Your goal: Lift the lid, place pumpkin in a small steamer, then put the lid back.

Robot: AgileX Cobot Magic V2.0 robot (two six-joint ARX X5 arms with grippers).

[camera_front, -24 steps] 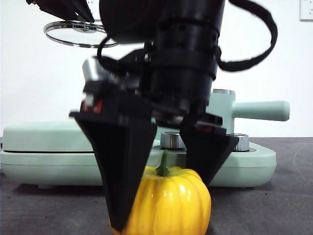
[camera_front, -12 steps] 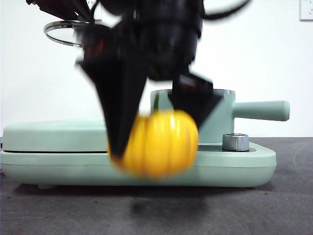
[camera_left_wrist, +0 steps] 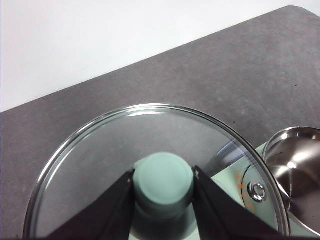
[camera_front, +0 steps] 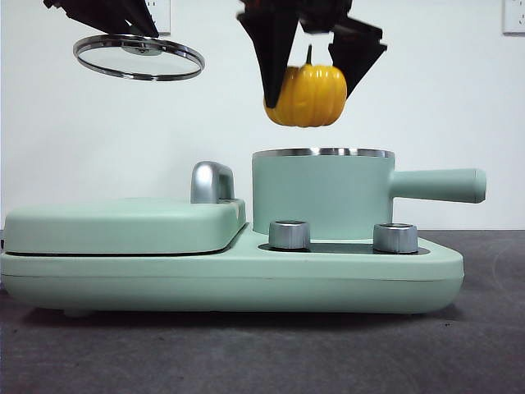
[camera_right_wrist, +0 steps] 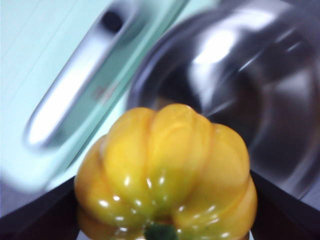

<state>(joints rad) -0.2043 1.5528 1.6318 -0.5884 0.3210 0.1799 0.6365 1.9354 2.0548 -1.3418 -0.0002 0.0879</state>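
Right gripper (camera_front: 310, 61): jaws pinching the pumpkin (camera_front: 307, 94) by its sides, above the small steamer (camera_front: 321, 193).
Left gripper (camera_left_wrist: 163, 197): jaws clamped on the lid (camera_left_wrist: 150, 165) knob, lid high, clear of the steamer.
Steamer: open, on the cooker base (camera_front: 230, 275).
Doing it well: centre the pumpkin over the rim, lower straight, then release.

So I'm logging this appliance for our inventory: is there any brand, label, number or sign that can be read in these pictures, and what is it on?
No readable text in any view.
Cooker base: small orange marks beside a steel button, too small and blurred to read.
Pot, its handle, the two knobs, the flat cover: plain, no print shown.
Lid, pumpkin: no markings.
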